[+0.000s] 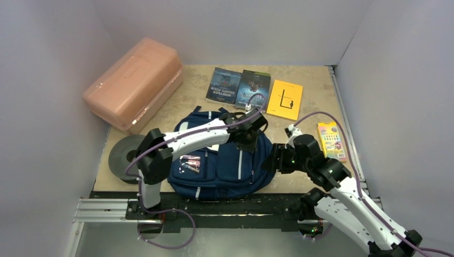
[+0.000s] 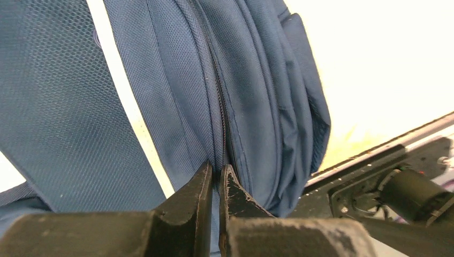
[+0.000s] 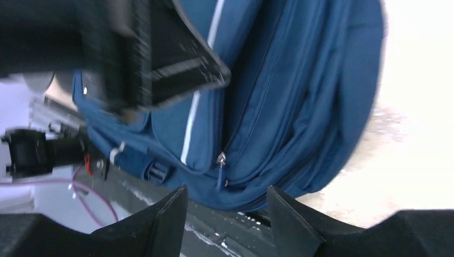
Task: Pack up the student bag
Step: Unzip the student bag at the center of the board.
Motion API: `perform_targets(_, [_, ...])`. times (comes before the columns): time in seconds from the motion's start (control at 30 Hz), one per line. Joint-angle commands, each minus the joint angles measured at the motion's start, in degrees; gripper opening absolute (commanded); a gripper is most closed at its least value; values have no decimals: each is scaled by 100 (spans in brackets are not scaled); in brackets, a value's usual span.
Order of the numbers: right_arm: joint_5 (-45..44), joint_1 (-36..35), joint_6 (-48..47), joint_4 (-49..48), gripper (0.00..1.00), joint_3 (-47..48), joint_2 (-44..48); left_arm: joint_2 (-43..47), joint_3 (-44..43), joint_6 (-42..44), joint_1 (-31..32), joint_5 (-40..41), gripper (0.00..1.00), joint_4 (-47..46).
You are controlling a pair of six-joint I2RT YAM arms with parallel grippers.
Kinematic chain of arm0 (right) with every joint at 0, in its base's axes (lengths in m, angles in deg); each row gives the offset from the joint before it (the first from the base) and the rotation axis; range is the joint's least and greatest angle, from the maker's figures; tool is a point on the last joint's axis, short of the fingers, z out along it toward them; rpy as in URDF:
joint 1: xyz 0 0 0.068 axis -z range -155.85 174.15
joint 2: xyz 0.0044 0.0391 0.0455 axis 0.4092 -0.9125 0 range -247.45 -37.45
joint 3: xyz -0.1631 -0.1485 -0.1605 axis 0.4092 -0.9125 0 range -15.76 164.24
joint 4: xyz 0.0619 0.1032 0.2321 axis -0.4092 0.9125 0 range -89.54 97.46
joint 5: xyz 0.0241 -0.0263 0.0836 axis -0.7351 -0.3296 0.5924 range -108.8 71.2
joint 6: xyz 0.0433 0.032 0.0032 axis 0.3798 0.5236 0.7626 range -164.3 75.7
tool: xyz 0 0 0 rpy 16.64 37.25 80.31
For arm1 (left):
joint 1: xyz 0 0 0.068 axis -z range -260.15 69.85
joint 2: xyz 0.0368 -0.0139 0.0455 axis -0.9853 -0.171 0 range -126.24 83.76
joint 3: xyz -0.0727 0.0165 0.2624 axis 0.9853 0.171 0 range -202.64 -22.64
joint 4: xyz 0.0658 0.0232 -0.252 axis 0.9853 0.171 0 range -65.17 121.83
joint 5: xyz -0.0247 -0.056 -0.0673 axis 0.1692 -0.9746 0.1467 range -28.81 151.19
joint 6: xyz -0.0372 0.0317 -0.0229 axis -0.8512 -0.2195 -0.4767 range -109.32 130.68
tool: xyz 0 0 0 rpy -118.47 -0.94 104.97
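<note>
Backpack (image 1: pixel 225 166), six o'clock on table (image 1: pixel 300 75); left gripper (image 2: pixel 216 179) clenched almost together at zip seam (image 2: pixel 219 123), grasp of any pull not discernible; right gripper (image 3: pixel 226 188) spread wide at three o'clock; hazard: fabric bunches, fingers slip

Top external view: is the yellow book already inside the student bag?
No, the yellow book lies flat on the table, outside and beyond the student bag.

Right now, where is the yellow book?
In the top view, the yellow book lies beyond the student bag, just right of a dark-covered book.
</note>
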Motion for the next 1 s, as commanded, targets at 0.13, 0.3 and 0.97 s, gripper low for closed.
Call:
perform_targets(0.13, [1447,-3,-266,-1634,58,-780,-138,1184,288,-13,-171,144,0,-583])
perform_targets(0.3, [1916,-5,-53,-2310,59,-1031,-227,1269,196,8,-197,189,0,-478])
perform_targets(0.97, [1176,-985,163,-3165,27,-1429,-976,1450,188,-51,-417,-30,0,-518])
